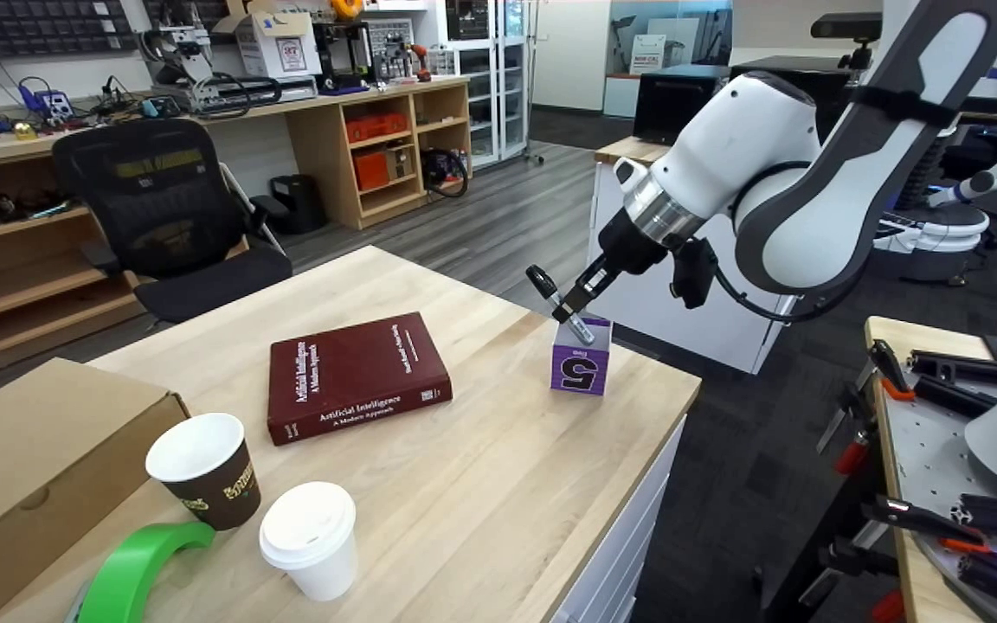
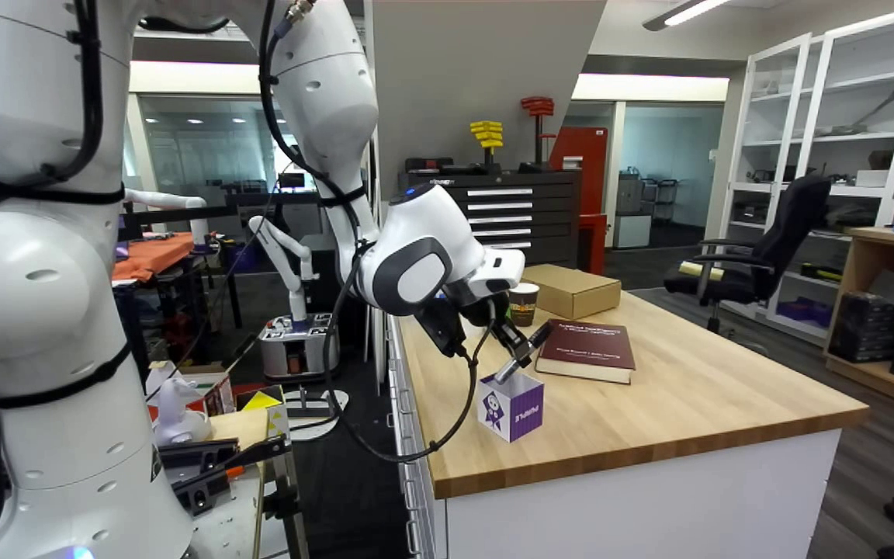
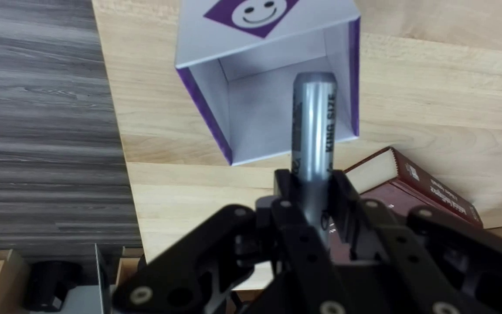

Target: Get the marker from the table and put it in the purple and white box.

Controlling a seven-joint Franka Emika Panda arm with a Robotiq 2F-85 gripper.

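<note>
The marker [image 1: 582, 330] has a silvery barrel and a black cap. My gripper [image 1: 564, 310] is shut on it and holds it tilted, cap end up. The small purple and white box [image 1: 578, 374] stands open-topped on the light-wood table [image 1: 472, 459]. In the wrist view the marker [image 3: 313, 126] lies across the box's opening, between the box's white front [image 3: 198, 39] and my fingertips [image 3: 314, 185]. In an exterior view the marker's [image 2: 506, 371] lower end is at the rim of the box [image 2: 526, 415]. I cannot tell whether the end is inside or just above.
A dark red book [image 1: 351, 372] lies beside the box. A brown cardboard box [image 1: 48, 450], a brown paper cup [image 1: 211, 476], a white lidded cup [image 1: 312, 541] and a green curved object [image 1: 135, 571] are further along the table. The table's edge is close to the purple box.
</note>
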